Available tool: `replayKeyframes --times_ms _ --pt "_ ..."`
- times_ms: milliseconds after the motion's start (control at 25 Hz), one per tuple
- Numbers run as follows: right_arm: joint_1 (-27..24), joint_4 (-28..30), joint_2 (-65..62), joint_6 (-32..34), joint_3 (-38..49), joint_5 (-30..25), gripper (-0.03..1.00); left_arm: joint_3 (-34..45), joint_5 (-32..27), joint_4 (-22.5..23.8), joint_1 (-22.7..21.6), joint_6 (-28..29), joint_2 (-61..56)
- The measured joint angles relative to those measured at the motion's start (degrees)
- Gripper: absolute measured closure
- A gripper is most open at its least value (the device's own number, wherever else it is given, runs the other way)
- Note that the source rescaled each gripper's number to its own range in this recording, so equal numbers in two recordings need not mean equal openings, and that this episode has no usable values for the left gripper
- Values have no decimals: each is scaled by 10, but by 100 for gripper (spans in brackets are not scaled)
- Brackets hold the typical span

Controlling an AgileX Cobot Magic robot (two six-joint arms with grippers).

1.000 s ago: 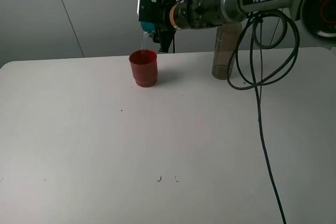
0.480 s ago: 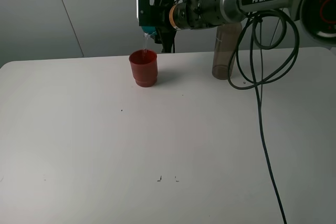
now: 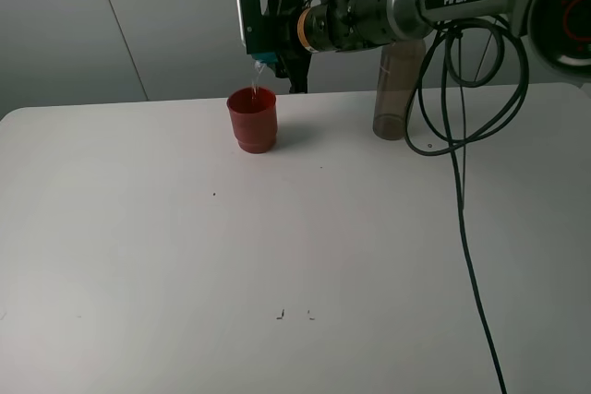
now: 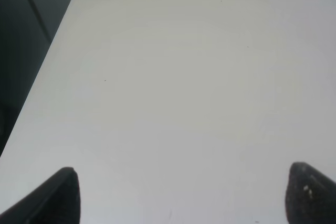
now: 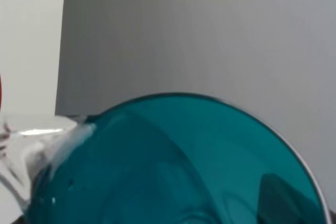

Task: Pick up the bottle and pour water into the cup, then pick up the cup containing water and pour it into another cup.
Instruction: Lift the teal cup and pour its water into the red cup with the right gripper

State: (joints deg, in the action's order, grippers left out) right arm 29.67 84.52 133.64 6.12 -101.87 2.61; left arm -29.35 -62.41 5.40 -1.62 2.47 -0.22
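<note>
Right gripper [image 3: 262,36] of mine is clamped on the teal cup [image 3: 261,49], holding it in the air, tipped well over on its side. The white worktop [image 3: 277,246] spreads out below. My right arm [image 3: 434,2] reaches across its far edge from the right, and a black cable [image 3: 462,228] hangs off the arm and trails over the surface toward the near edge.

The bottle [image 3: 393,103] stands upright near the far edge, partly hidden behind my arm and well apart from the cups. The red cup [image 3: 253,119] sits upright on the worktop at far centre-left, directly under the tipped teal cup. A thin stream of water [image 3: 256,76] falls from the teal cup's rim into it. The right wrist view is filled by the teal cup's round rim, with water spilling over the lip.

My left gripper [image 4: 186,198] hangs over bare worktop near a corner, its fingertips [image 4: 65,195] spread wide with nothing between them.
</note>
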Motion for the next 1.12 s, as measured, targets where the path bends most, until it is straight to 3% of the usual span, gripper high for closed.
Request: replayKeyframes --times_ms 1120 --pt "0 2 0 -159 0 18 81 0 0 0 0 1 0"
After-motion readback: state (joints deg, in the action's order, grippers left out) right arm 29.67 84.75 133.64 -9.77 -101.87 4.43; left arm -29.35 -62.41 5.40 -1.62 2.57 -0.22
